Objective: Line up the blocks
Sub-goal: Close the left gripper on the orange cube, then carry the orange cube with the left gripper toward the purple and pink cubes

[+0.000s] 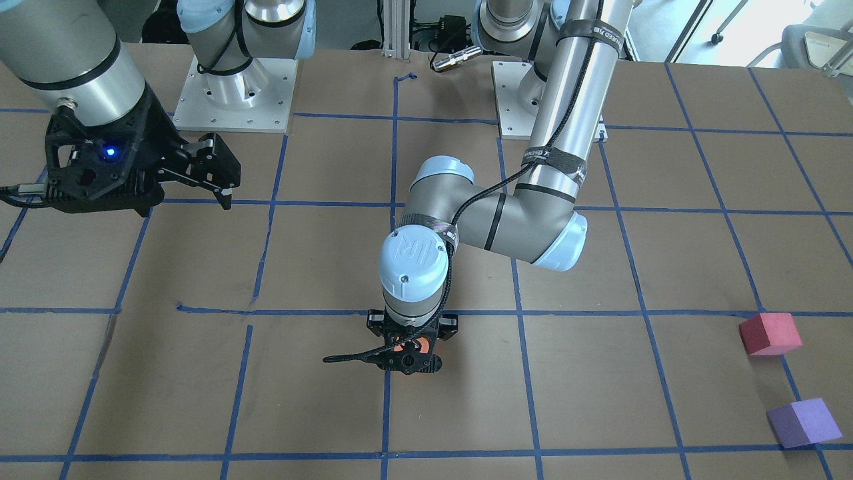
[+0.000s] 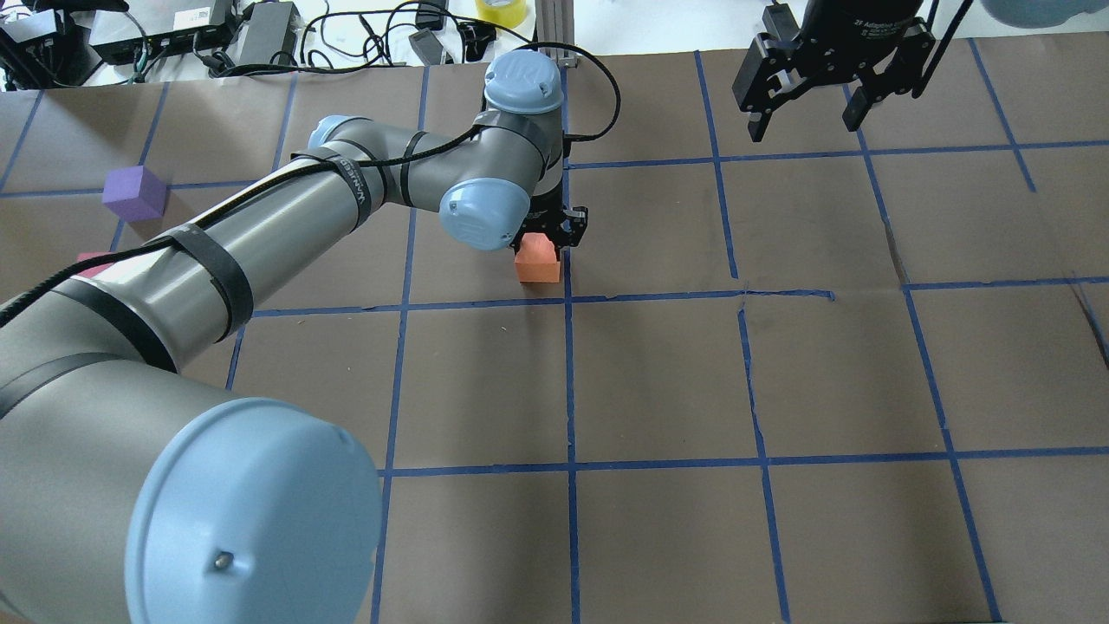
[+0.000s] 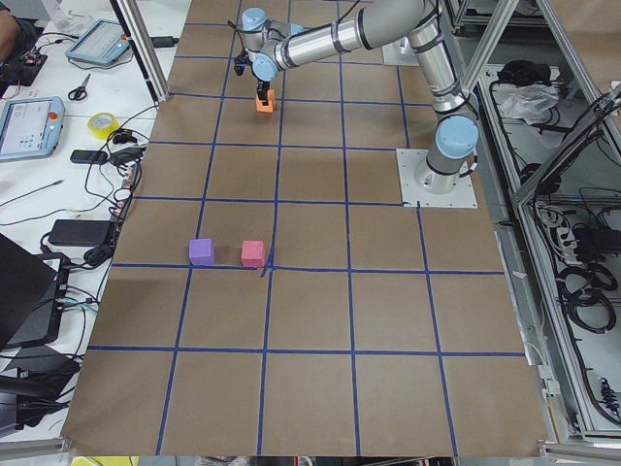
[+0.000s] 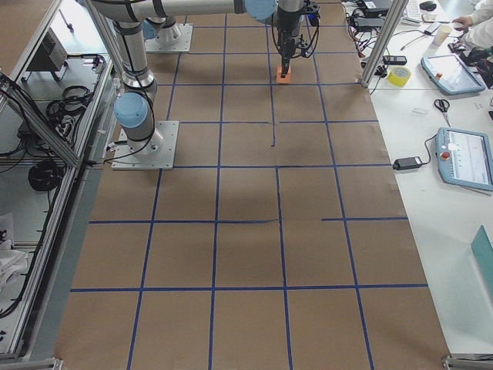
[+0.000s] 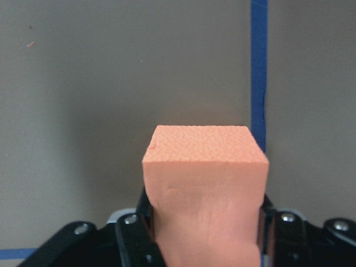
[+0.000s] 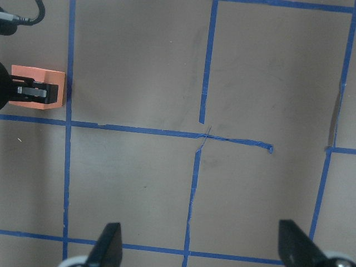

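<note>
The left two-finger gripper (image 2: 544,247) points straight down and is clamped on a small matte orange foam cube (image 2: 537,269). The wrist camera shows its black fingers (image 5: 139,225) pressed against two opposite faces of the cube. The cube sits low over the brown paper-covered table (image 2: 866,373), near the middle, just beside a line of the blue tape grid (image 2: 569,373). I cannot tell whether it touches the surface.

The right two-finger gripper (image 2: 803,130) hangs above the table on the robot's right side. Its fingers are spread wide with nothing between them.

A small red-pink foam cube (image 1: 770,333) and a small purple foam cube (image 1: 803,422) rest on the table towards the robot's left end. They are near each other but not touching, and well apart from the orange cube.
</note>
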Available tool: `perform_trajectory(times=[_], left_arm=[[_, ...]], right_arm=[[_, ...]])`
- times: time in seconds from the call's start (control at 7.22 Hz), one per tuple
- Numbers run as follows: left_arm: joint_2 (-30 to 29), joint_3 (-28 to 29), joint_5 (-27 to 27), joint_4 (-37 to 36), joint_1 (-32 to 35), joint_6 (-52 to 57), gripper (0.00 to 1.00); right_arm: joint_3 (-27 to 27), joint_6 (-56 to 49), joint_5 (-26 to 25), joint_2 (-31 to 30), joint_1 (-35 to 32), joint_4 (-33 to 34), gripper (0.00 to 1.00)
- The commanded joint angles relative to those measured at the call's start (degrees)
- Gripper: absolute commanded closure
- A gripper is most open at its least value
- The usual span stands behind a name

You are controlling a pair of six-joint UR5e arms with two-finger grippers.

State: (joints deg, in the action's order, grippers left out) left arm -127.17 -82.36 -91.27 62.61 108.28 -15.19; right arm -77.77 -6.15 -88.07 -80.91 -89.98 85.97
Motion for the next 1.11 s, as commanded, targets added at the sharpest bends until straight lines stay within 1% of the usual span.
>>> perform_trajectory(times=[0.0,0.14,0.28,0.42,0.55,0.69,0.83,0.97], left_arm=[[2.09,0.62,1.43,2.92,-1.48,-0.37,0.63],[3.41,0.71,1.53,6.52,-5.5,0.33,0.67],[5.34,0.89,1.62,8.12,-10.32,2.16,0.81],[7.36,1.67,2.32,8.14,-14.72,2.27,1.0],[8.33,3.07,1.72,8.31,-18.42,2.35,1.0],[8.78,4.3,2.15,9.45,-24.37,3.14,1.0],[8.35,5.01,2.24,12.07,-32.61,9.06,1.0],[8.17,5.8,0.85,12.53,-36.61,20.26,1.0]], right_arm=[[-0.63,-0.01,0.0,-0.21,-0.02,0.16,0.0],[-0.63,-0.01,0.0,-0.21,-0.02,0.25,0.0],[-0.72,-0.01,0.0,-0.21,-0.02,0.6,0.0],[-0.89,-0.01,-0.09,-0.21,-0.02,0.52,0.0],[-0.89,0.08,0.0,-0.12,-0.02,0.95,0.0],[-0.98,-0.01,-0.17,-0.21,-0.02,0.78,0.0],[-1.5,-0.01,-0.09,-0.3,-0.02,0.43,0.0],[-1.6,0.17,0.61,-0.12,-0.02,0.95,0.0]])
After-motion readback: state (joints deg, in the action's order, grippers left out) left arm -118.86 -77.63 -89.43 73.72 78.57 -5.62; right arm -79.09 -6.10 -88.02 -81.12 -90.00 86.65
